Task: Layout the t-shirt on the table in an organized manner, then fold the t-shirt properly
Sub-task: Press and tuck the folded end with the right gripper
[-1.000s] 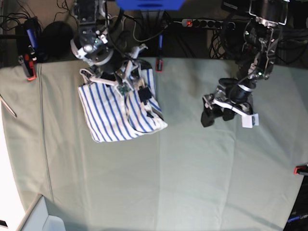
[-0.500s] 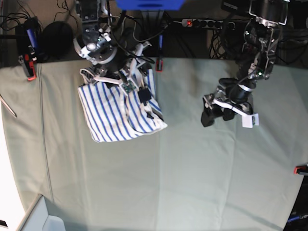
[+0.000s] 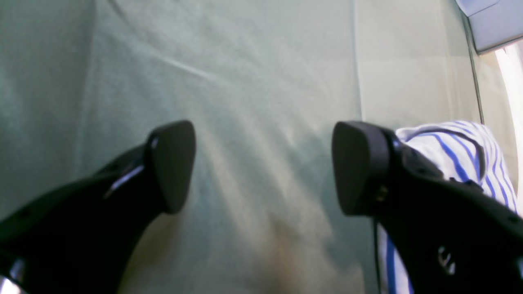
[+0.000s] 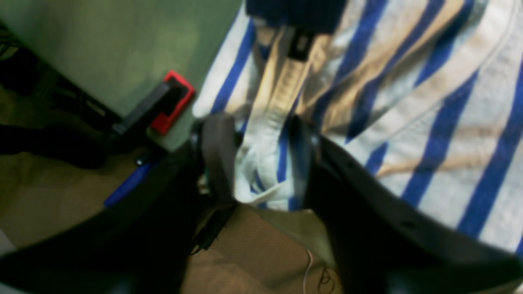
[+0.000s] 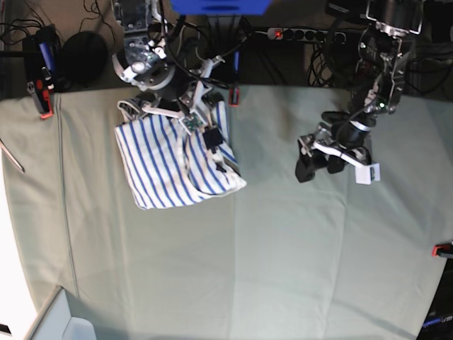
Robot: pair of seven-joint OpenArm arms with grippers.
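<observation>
A white t-shirt [image 5: 173, 164] with blue stripes lies bunched in a rough folded heap on the far left part of a pale grey-green cloth-covered surface [image 5: 269, 269]. The right end effector [image 4: 261, 159] sits at the shirt's far edge, its two dark fingers closing around a gathered fold of striped fabric, beside a red clamp [image 4: 171, 102] on the surface's edge. The left end effector [image 3: 261, 167] hangs over bare cloth well to the right of the shirt, its fingers spread wide apart and holding nothing
</observation>
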